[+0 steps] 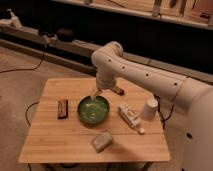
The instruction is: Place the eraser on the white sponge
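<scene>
Since the small, flat, dark eraser with a reddish-brown middle (62, 108) lies on the left of the wooden bench (50, 145), well apart from the pale, chunky white sponge (102, 141) near the front edge, nothing is done yet. The claw (95, 93) hangs over the round green bowl's (81, 114) far rim, fingers apart and empty; I judge that grasping, carrying and placing are all left.

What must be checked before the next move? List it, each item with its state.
1. Eraser lies free on the left of the table: ok.
2. Sponge top is bare, near the front edge: ok.
3. Gripper holds nothing, fingers open: ok.
4. Gripper above the eraser: not ok; it hangs at the far rim of the bowl, to the eraser's right.
5. Gripper high enough to clear the bowl's rim when it moves left: cannot tell.
</scene>
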Controlling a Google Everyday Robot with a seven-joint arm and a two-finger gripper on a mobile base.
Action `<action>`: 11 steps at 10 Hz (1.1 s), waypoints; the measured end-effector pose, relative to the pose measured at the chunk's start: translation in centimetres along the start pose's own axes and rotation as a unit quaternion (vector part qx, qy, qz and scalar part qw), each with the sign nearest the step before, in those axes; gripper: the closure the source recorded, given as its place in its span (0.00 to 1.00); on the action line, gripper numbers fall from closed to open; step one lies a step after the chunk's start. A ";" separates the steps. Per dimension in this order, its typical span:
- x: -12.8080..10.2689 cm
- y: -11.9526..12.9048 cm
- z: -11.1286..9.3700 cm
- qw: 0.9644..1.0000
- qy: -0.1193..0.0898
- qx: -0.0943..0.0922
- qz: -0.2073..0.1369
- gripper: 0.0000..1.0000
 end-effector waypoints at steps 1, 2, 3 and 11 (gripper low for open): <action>0.0 0.0 0.0 1.000 0.000 0.000 0.000 0.20; 0.0 0.0 0.0 1.000 0.000 0.000 0.000 0.20; 0.0 0.0 0.0 1.000 0.000 0.000 0.000 0.20; 9.8 -8.1 -1.2 0.993 0.029 0.022 -0.110 0.20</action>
